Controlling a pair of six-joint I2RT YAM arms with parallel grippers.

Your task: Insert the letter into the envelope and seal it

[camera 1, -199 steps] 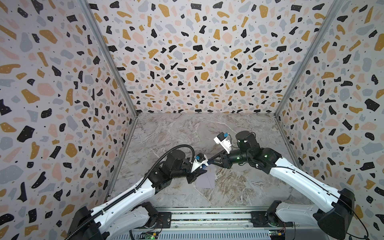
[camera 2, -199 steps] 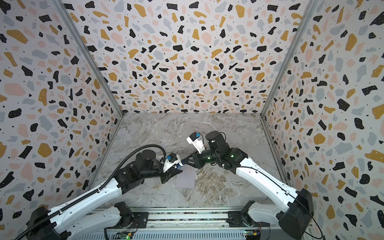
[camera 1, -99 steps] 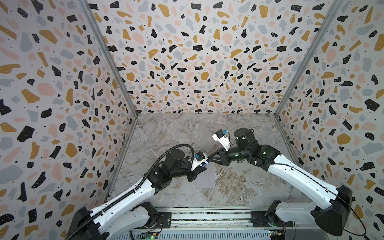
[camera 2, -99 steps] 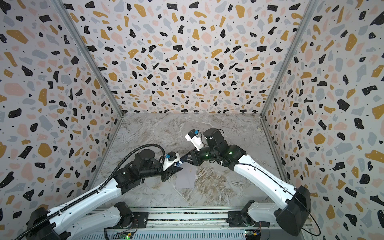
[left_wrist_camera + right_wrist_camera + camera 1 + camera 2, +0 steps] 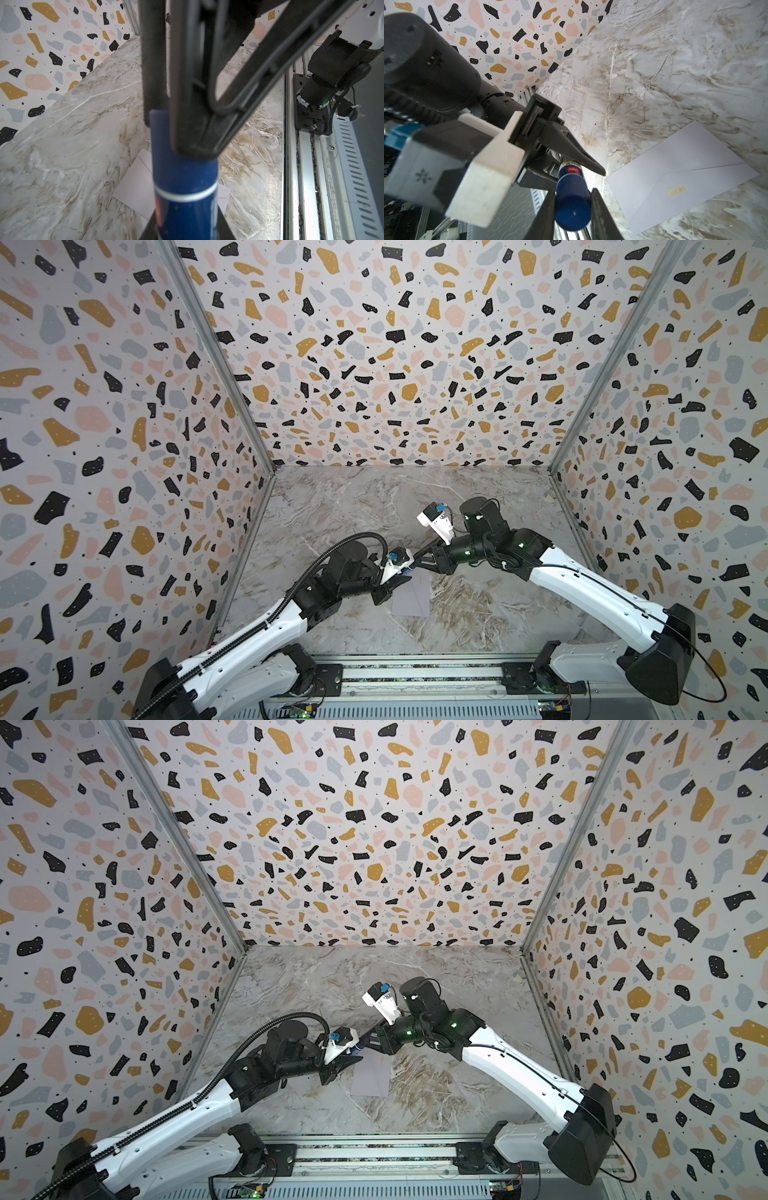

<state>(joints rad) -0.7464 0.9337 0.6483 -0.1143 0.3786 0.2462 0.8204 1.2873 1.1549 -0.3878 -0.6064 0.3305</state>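
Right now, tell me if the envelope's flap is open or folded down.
Folded down: in the right wrist view the envelope lies flat on the table, pointed flap flush against its body. Whether sealed, cannot tell.

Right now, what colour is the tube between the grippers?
Dark blue, with a thin white ring. The tube shows best in the left wrist view.

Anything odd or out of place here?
Nothing spilled or damaged. One oddity: the left gripper and right gripper both clamp the same blue glue stick, one at each end, by the envelope, which lies flat on the table, flap down. No letter is visible.
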